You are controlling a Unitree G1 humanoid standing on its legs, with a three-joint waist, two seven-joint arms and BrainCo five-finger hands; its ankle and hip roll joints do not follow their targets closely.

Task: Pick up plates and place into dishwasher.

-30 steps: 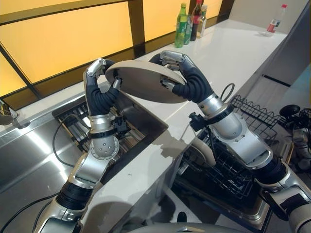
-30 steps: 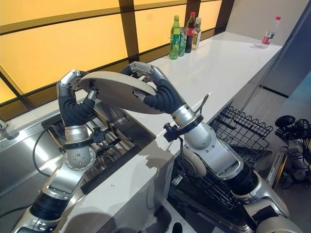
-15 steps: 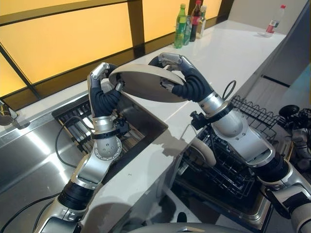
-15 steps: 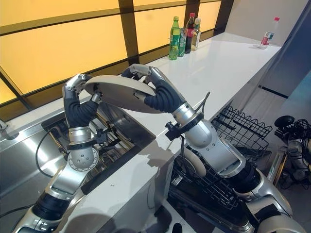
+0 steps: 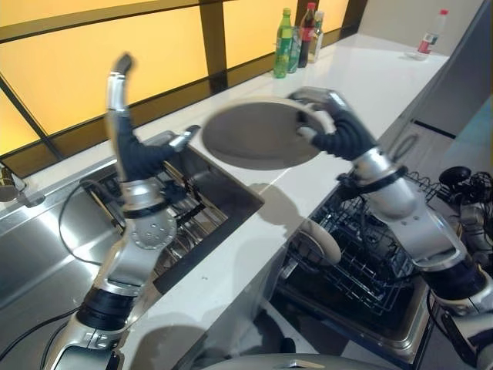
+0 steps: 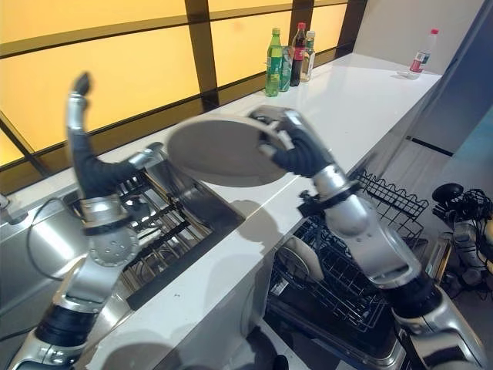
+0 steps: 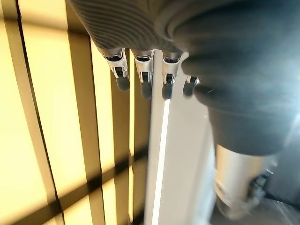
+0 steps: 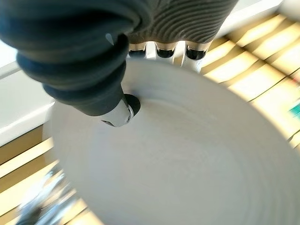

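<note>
**Inspector:** Start with what sits closest to you.

**Onlooker:** Nearest, low on the robot's right, the dishwasher rack point(image 5: 362, 262) stands pulled out, a black wire basket. One plate point(image 5: 322, 240) stands on edge in it, at the side next to the tabletop point(image 5: 254, 231).

**Inspector:** And the plate in play?

**Onlooker:** The round plate point(image 5: 258, 135) is in the air above the white tabletop, its left part over the sink point(image 5: 204, 200), tilted, with its hollow upper face facing us. The right hand point(image 5: 333, 127) alone has it, at the rim on the robot's right. In the right wrist view the thumb point(image 8: 119, 110) presses on one face of the plate point(image 8: 187, 159) and the fingers curl over the edge to the other face, so it is a firm pinch.

**Inspector:** The left hand?

**Onlooker:** The left hand point(image 5: 123, 108) is raised above the sink, just clear of the plate. Its fingers point upward, straight; its thumb juts toward the plate without touching. In the left wrist view the fingertips point(image 7: 123, 82) hang in a row and hold nothing.

**Inspector:** Further back?

**Onlooker:** A group of bottles point(image 5: 296, 42) stands at the far end of the tabletop against the amber window panels point(image 5: 100, 54). A single bottle with a red cap point(image 5: 431, 35) stands at the far right corner.
</note>
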